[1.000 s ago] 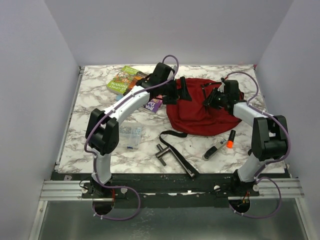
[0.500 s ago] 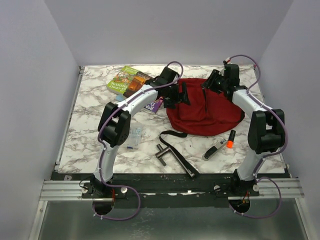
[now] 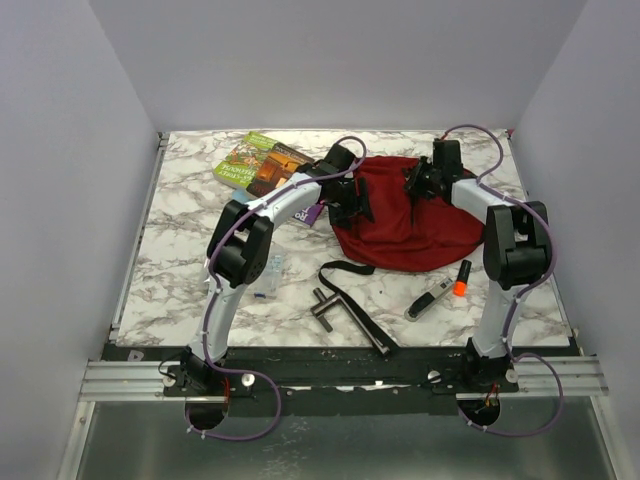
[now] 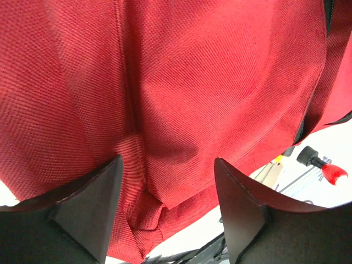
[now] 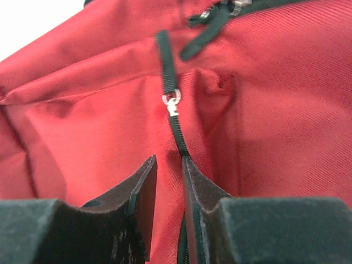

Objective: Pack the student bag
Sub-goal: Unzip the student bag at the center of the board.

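Note:
The student bag (image 3: 410, 225), a dark-red fabric backpack, lies at the back middle of the table. A black strap (image 3: 352, 300) trails from it toward the front. My left gripper (image 3: 356, 200) is at the bag's left edge. In the left wrist view (image 4: 168, 203) its jaws stand wide open with folded red fabric (image 4: 181, 99) beyond them. My right gripper (image 3: 420, 182) is at the bag's back top. In the right wrist view (image 5: 169, 187) its jaws are nearly closed on the bag's black zipper edge (image 5: 176, 126), with a silver zipper pull (image 5: 171, 102) just ahead.
Books (image 3: 258, 163) lie at the back left, one partly under the left arm. A small clear pouch (image 3: 266, 272) sits left of centre. A marker with an orange cap (image 3: 461, 277), a black-and-silver tool (image 3: 431, 298) and a metal piece (image 3: 322, 304) lie in front of the bag.
Both grippers have moved at the bag: the left went down onto its left edge, and the right swung back by the zipper at its top. The bag's top has bunched up.

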You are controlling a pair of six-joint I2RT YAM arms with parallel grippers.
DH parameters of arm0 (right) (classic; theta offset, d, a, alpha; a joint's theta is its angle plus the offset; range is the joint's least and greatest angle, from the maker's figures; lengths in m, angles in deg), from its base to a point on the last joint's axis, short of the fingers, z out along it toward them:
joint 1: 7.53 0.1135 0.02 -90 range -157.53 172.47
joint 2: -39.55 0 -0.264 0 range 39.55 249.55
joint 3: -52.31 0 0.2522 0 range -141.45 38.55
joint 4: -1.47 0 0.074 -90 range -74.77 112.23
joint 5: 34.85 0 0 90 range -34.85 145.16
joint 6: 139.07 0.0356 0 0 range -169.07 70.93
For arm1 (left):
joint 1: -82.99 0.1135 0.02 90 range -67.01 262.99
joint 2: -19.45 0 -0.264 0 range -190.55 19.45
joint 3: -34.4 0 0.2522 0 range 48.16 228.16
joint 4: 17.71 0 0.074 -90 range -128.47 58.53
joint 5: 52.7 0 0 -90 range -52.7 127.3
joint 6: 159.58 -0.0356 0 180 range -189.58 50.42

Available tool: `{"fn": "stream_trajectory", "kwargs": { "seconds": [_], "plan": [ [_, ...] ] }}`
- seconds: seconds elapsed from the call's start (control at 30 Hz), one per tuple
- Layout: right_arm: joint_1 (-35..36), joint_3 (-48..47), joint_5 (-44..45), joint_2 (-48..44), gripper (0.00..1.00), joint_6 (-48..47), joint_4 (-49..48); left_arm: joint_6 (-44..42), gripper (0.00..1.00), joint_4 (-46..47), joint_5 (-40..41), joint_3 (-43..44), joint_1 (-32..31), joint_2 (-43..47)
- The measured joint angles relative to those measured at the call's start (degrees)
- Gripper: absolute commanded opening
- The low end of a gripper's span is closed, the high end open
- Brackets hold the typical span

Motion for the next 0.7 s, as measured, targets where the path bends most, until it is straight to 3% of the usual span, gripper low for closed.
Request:
{"fn": "stream_trajectory", "kwargs": {
  "seconds": [0.1,0.37,0.57,0.7],
  "plan": [
    [0.1,0.0,4.8,0.3,0.23,-0.5,1.9,0.5,0.47,-0.5,0.0,0.0,0.2,-0.2],
    [0.1,0.3,10.9,0.0,0.21,-1.6,2.7,0.4,0.19,-0.8,-0.5,0.0,0.7,-0.3],
    [0.2,-1.3,10.4,0.3,0.42,-1.8,2.8,0.2,0.01,-0.8,-2.0,0.0,0.9,-0.7],
    [0.2,-5.3,9.8,1.8,0.52,-3.8,2.4,-0.4,0.0,-0.8,-2.6,0.0,1.0,-0.7]
  ]
}}
